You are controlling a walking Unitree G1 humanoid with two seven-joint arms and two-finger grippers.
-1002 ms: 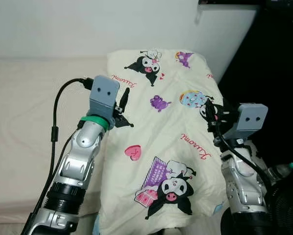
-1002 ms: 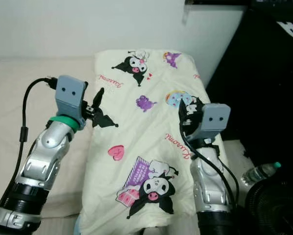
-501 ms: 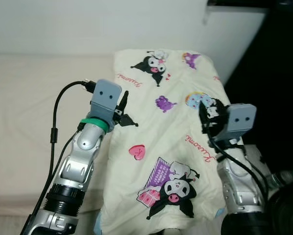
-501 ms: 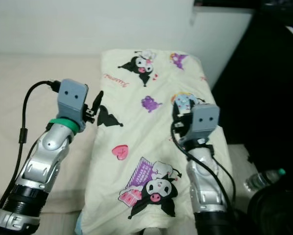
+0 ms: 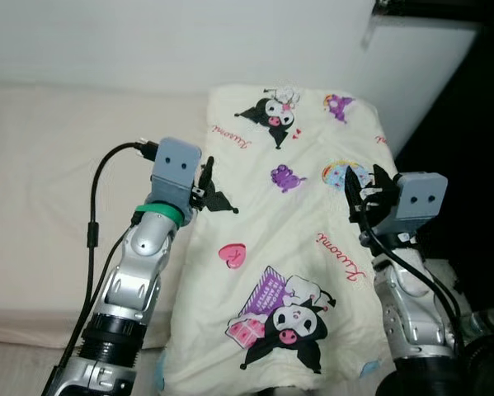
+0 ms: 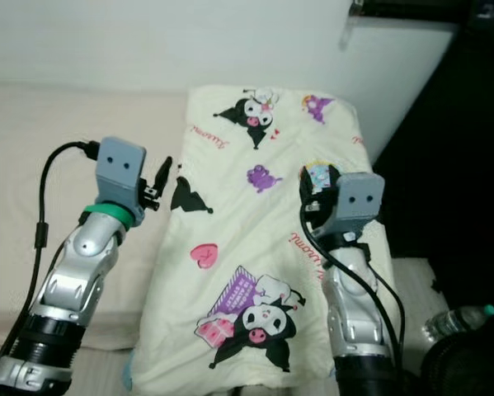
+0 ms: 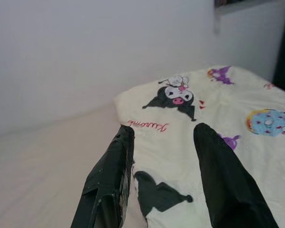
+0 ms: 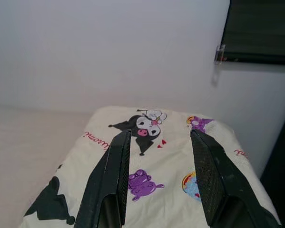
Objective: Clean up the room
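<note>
Now: soft cream cartoon-print pillow [image 5: 288, 247] on bed [image 5: 49, 190]; left gripper [image 7: 163, 156], right gripper [image 8: 159, 166] jaws released.

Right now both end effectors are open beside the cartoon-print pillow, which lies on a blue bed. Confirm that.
Wrong on the colour: the left eye view shows the pillow on a cream bed. The left end effector and right end effector are open.
</note>
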